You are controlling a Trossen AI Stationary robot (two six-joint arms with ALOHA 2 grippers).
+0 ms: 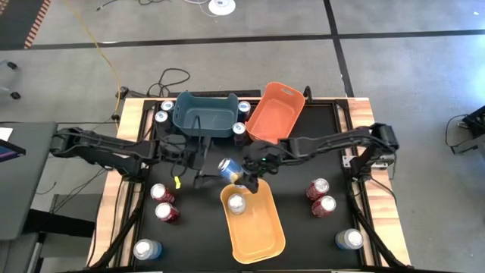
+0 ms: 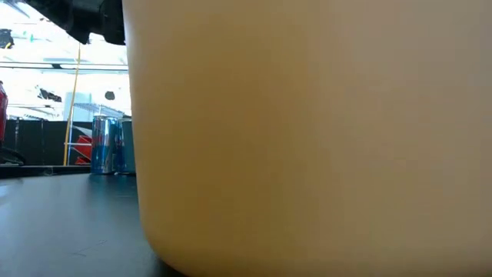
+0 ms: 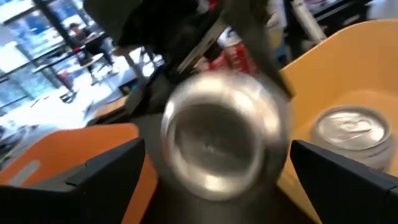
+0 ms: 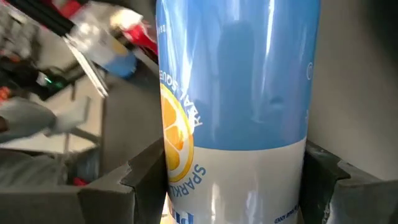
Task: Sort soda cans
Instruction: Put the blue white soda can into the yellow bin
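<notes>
A blue-and-silver soda can (image 1: 229,168) with an orange picture hangs tilted above the far end of the yellow-orange bin (image 1: 261,239). My right gripper (image 1: 248,178) is shut on it, coming from the table's right. My left gripper (image 1: 206,176) is open on the can's left. In the left wrist view the can's silver end (image 3: 221,143) sits between that gripper's spread fingers (image 3: 109,171). One silver-topped can (image 1: 237,203) stands inside the yellow-orange bin. Red cans (image 1: 164,203), pale blue cans (image 1: 146,249) and dark blue cans (image 1: 163,117) stand on the table. My right gripper (image 4: 233,180) pinches the can's side wall (image 4: 236,124) between its two fingers (image 4: 143,180), which lie across the can. The can is lifted clear of the table and tilted. My left gripper (image 3: 217,155) has a finger on each side of the can's end; I cannot tell whether they touch it.
The teal bin (image 1: 204,114) and the orange bin (image 1: 276,112) sit at the far edge, with dark blue cans (image 1: 244,108) beside them. More red cans (image 1: 321,197) and a pale blue can (image 1: 350,240) stand on the right. In the low view the yellow-orange bin's wall (image 2: 307,138) blocks nearly everything.
</notes>
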